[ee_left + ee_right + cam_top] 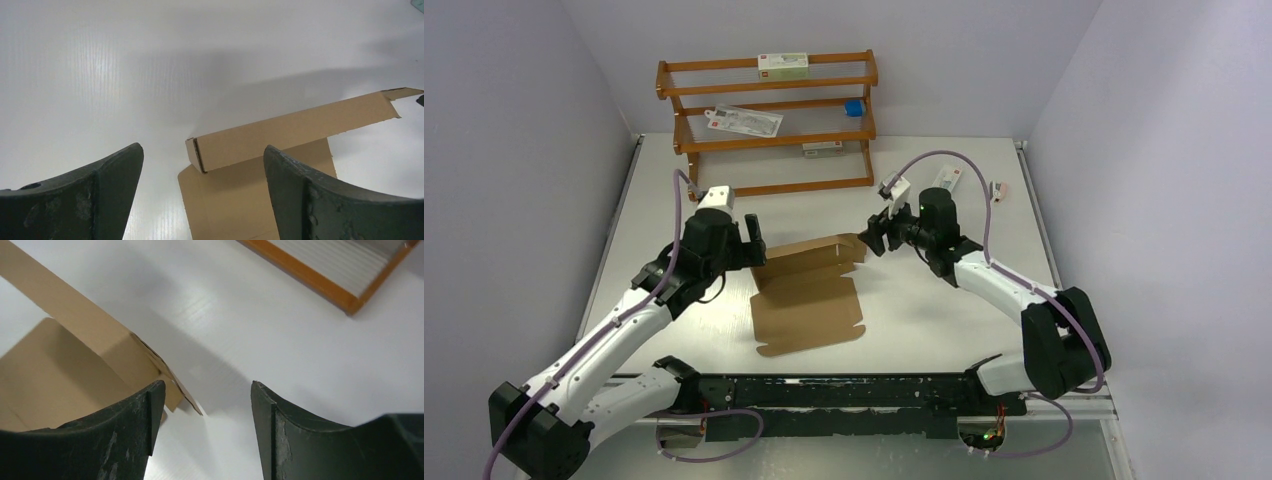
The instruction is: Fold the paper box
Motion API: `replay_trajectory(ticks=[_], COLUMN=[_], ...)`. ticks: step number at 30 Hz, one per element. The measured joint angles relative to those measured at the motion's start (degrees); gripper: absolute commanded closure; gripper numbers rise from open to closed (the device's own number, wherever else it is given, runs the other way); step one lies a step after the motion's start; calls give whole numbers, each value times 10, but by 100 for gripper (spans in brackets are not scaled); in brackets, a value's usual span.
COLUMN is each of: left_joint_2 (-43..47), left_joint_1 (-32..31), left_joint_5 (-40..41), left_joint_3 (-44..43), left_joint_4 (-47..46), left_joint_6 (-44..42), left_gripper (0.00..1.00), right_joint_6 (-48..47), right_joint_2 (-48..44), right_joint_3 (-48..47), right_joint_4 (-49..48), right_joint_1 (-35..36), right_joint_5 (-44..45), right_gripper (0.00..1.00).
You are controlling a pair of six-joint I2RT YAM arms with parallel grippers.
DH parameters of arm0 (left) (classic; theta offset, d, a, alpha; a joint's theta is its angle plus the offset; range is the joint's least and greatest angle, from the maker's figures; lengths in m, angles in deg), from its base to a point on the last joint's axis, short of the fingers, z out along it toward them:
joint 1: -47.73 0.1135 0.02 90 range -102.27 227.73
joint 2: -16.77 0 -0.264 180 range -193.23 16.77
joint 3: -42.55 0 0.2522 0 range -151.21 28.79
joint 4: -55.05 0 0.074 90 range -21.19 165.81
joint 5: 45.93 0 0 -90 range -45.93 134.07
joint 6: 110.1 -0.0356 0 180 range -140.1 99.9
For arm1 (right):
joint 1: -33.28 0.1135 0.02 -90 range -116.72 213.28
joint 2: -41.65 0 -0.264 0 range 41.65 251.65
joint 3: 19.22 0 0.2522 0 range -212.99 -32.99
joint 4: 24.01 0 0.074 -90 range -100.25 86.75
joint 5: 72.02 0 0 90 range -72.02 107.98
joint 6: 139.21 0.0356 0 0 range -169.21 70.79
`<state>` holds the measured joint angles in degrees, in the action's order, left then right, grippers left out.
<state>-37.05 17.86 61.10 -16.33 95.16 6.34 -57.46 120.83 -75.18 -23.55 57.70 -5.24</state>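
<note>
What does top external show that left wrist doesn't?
Only top external: both arms, the right gripper by the far right corner of the paper box, the whole sheet with its near panel flat, and the wooden rack holding cartons behind.
Only left wrist: a close view of the left end of the raised far wall with its corrugated edge, and the left gripper spread with nothing between its fingers.
Both: the box on the white table, far wall up.
</note>
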Motion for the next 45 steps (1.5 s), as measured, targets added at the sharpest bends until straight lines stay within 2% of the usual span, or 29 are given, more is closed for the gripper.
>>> replay_trajectory(ticks=[7, 14, 24, 34, 45], left_joint_2=[-8, -17, -56, -68, -92], left_joint_1=[0, 0, 0, 0, 2], left_joint_5=[6, 7, -12, -43, -68], left_joint_3=[1, 7, 7, 10, 17], left_joint_4=[0, 1, -2, -28, -76], left_joint_6=[7, 10, 10, 10, 15], left_gripper=[6, 7, 10, 13, 17], right_joint_6=[4, -3, -25, -46, -26], right_joint_2=[6, 58, 89, 110, 98], right_joint_3=[-16, -41, -55, -56, -37], right_joint_4=[-15, -15, -13, 0, 3], right_joint_1=[0, 0, 9, 48, 96], right_joint_5=[-64, -93, -121, -99, 14], right_gripper=[35, 39, 49, 65, 86])
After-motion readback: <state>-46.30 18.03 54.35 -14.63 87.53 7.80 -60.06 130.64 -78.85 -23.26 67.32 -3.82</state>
